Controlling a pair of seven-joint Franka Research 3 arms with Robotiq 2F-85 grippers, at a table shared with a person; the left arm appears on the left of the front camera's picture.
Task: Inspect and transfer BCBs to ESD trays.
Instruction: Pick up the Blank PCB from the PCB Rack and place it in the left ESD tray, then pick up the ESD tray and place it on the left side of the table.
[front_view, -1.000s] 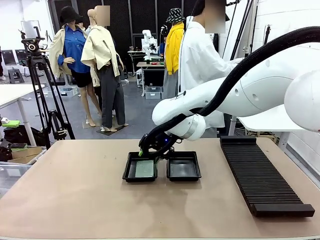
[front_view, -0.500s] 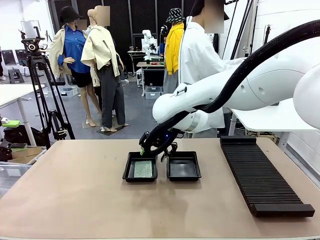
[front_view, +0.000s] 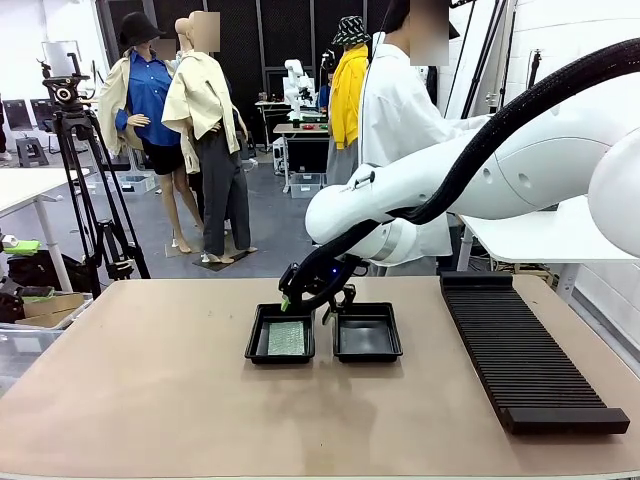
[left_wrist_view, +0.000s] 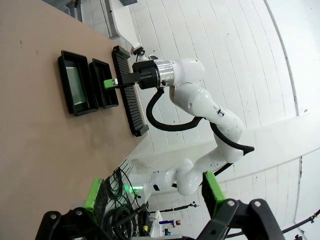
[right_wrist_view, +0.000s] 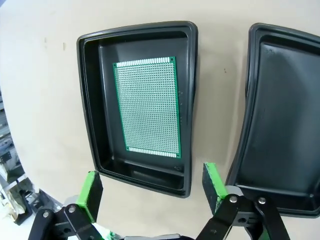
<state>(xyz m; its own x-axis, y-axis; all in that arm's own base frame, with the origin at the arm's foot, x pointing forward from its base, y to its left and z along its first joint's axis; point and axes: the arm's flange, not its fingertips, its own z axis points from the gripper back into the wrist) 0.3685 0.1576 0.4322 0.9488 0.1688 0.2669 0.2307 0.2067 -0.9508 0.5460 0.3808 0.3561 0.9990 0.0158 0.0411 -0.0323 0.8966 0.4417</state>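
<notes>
Right wrist view: hole-gridded BCB (right_wrist_view: 147, 105) in ESD tray (right_wrist_view: 89, 100), right gripper (right_wrist_view: 150, 172) spread above.

walls: white panels (front_view: 560, 30) | floor: grey (front_view: 270, 220) | tripod (front_view: 75, 125) at left

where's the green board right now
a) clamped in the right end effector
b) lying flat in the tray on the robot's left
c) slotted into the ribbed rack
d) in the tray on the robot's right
b: the green board lies flat on the floor of the left tray, and the right end effector hangs open above it, gripping nothing.
</notes>
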